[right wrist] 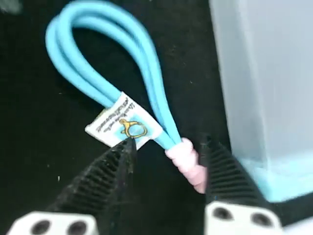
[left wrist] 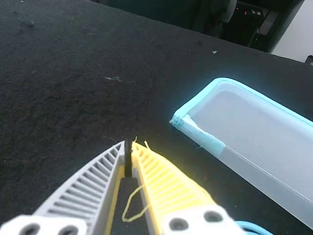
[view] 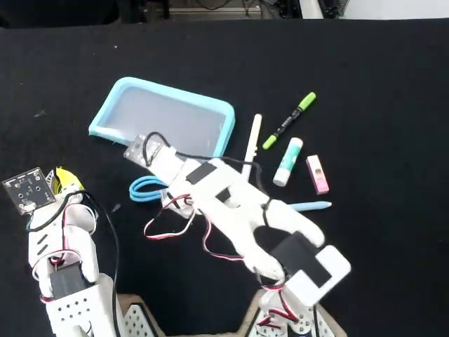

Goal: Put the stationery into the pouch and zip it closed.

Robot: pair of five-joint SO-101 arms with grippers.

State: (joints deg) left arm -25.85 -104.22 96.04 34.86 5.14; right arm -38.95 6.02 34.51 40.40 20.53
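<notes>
Black cloth covers the table in the high view. On it lies the translucent zip pouch with light-blue edging [view: 161, 116], flat, with a looped blue cord [view: 144, 189] just beside its near edge. Right of the pouch lies the stationery: a cream stick pen [view: 252, 144], a black marker with a green cap [view: 289, 121], a white glue stick with a green end [view: 288, 161], a pink eraser [view: 317, 174] and a blue pen [view: 309, 206], all outside the pouch. My right arm [view: 238, 210] stretches across towards the pouch's near edge; my left arm [view: 63, 246] stands well apart, at the table's left.

From my left wrist, my left gripper [left wrist: 129, 152] has its grey and yellow fingers pressed together on nothing, above bare cloth, the pouch's corner near.

From my right wrist, my right gripper [right wrist: 168, 144] is spread wide. Its black ribbed fingers [right wrist: 107, 171] straddle the cord's pink bead [right wrist: 188, 164] beside a white tag [right wrist: 122, 127], gripping neither, next to the pouch wall.
</notes>
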